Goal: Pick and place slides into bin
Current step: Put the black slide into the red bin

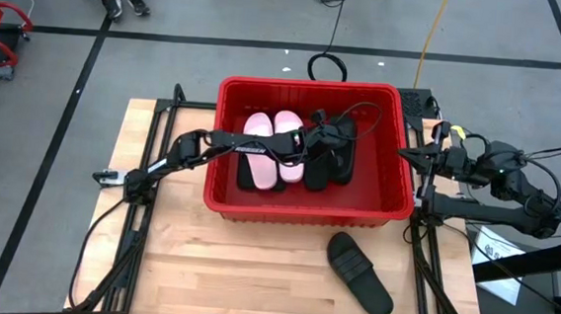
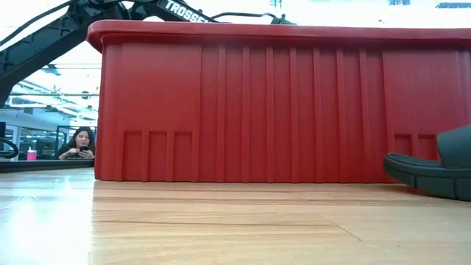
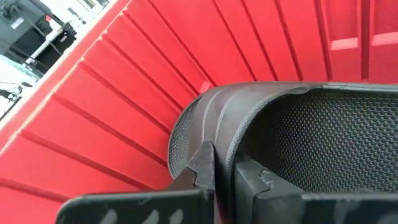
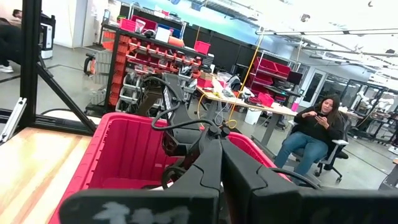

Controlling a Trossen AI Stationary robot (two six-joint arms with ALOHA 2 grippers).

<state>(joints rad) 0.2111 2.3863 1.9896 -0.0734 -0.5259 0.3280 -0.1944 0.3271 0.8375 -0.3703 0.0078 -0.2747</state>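
Two left fingers (image 3: 208, 171) clamp a black slide (image 3: 298, 130) inside the bin (image 1: 228, 201).

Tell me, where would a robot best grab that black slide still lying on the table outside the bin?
Probably by its broad strap. The black slide lies flat, sole down, on the wooden table in front of the red bin, with the strap arching up at its end nearer the bin. That raised arch gives the fingers something to close on. Coming straight down from above looks simplest; the right gripper waits nearest.

I see a grey floor (image 1: 221, 14) with dark lines, a shelf (image 4: 134, 59) of red bins, a cluttered desk (image 4: 249, 99), and a seated person (image 4: 314, 134) under bright ceiling lights.
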